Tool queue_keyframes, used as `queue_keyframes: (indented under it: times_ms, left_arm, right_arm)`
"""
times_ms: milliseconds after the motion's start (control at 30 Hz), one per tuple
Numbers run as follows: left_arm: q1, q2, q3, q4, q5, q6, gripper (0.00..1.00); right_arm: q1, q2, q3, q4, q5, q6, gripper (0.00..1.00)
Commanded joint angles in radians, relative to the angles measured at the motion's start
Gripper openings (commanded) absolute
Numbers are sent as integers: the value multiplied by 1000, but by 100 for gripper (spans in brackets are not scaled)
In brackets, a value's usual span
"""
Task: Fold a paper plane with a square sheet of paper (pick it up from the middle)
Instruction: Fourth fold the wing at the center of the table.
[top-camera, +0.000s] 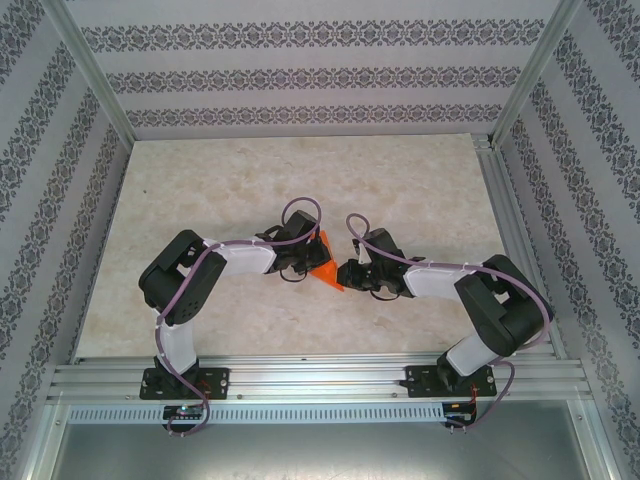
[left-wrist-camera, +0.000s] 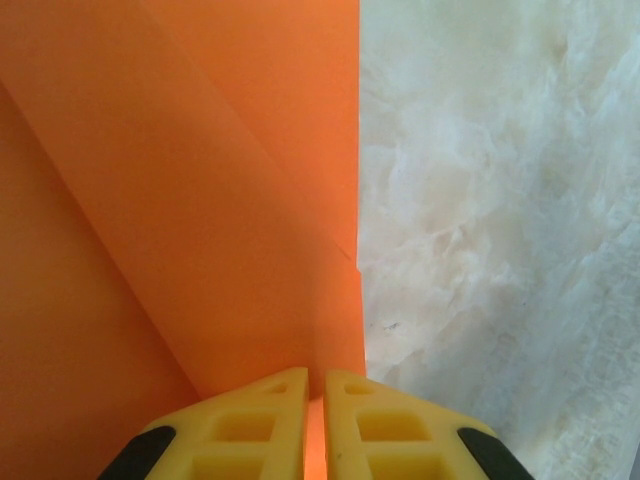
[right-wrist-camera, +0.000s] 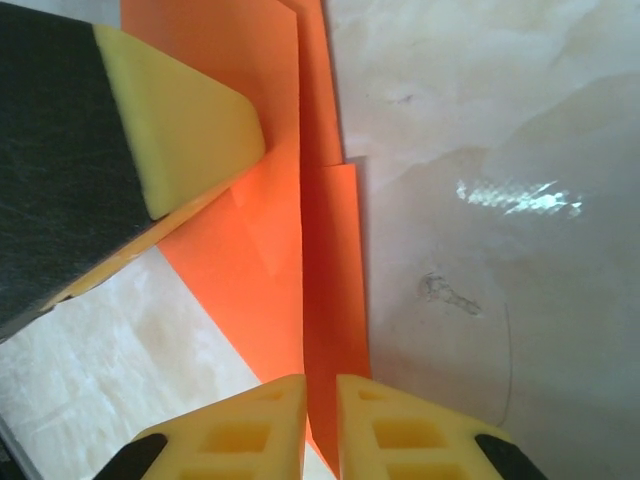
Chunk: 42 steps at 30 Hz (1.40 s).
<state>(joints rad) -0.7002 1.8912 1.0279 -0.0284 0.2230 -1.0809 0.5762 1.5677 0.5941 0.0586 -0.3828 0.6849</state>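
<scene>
Left gripper (left-wrist-camera: 314, 425): jaws nearly together, pinching the folded orange paper (left-wrist-camera: 200, 220) by one edge. Right gripper (right-wrist-camera: 320, 432): jaws still slightly open around a narrow flap (diagonal creases visible). Paper sits between both grippers, mid-table (top-camera: 250, 180).

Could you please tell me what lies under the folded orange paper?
The pale marbled table shows around the orange paper; the stretch directly beneath it is covered, so I cannot tell whether anything lies there.
</scene>
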Motion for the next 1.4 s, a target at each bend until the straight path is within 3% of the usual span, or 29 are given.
queue_keyframes:
  times_ms: [0,300,533,867,1133,1367]
  left_arm:
    - [13,23,29,22,2,16,14]
    - [14,38,35,3,2,19,14]
    - [16,60,38,0,0,24,14]
    - [16,73,33,-15,2,27,13]
    - [16,74,34,-20,6,33,13]
    - [16,74,32,-17,11,33,13]
  right_arm:
    - [11,18,21,-22,36,-16,9]
    - [11,38,23,-34,44,-5,9]
    - [23,34,63,-146,96,-41,9]
    - [29,-116,79,-161,65,-22,9]
    - [28,-41,52,-46,-45,42,7]
    - [20,22,38,-74,-21,37,7]
